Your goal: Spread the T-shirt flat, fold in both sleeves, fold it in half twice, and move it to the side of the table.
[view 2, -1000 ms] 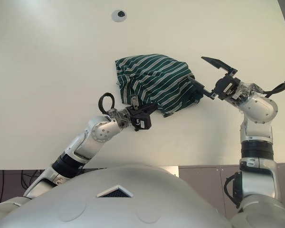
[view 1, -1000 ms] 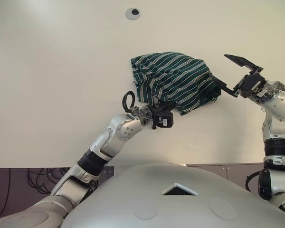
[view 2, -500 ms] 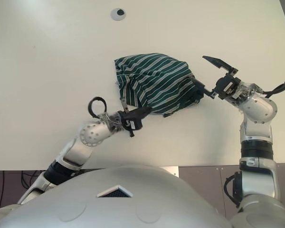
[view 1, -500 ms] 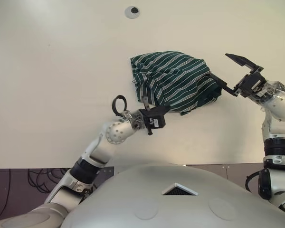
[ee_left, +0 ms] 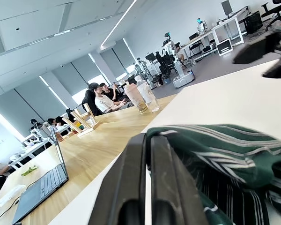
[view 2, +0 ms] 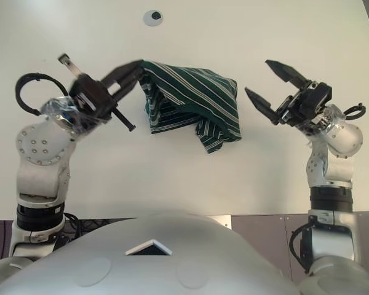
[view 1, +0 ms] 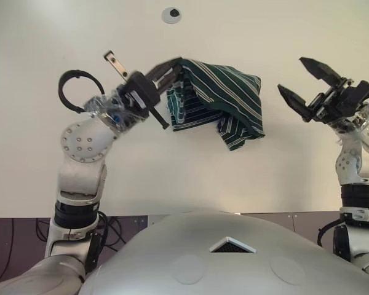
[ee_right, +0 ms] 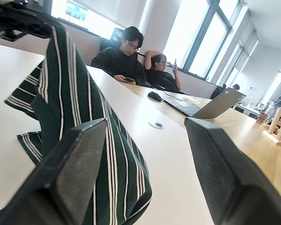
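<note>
crumpled dark-green t-shirt (view 1: 215,98), thin white stripes, drapes limp from left gripper (view 1: 172,66), jaws clamped on its edge, forearm raised. right gripper (view 1: 291,74) jaws wide apart beside shirt, not touching.

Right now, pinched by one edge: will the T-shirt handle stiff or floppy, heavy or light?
Likely floppy: the T-shirt hangs in folds from the left gripper, one corner drooping. Probably light: one pinched edge holds it raised. It may bunch when moved; the open right gripper could take another edge.
</note>
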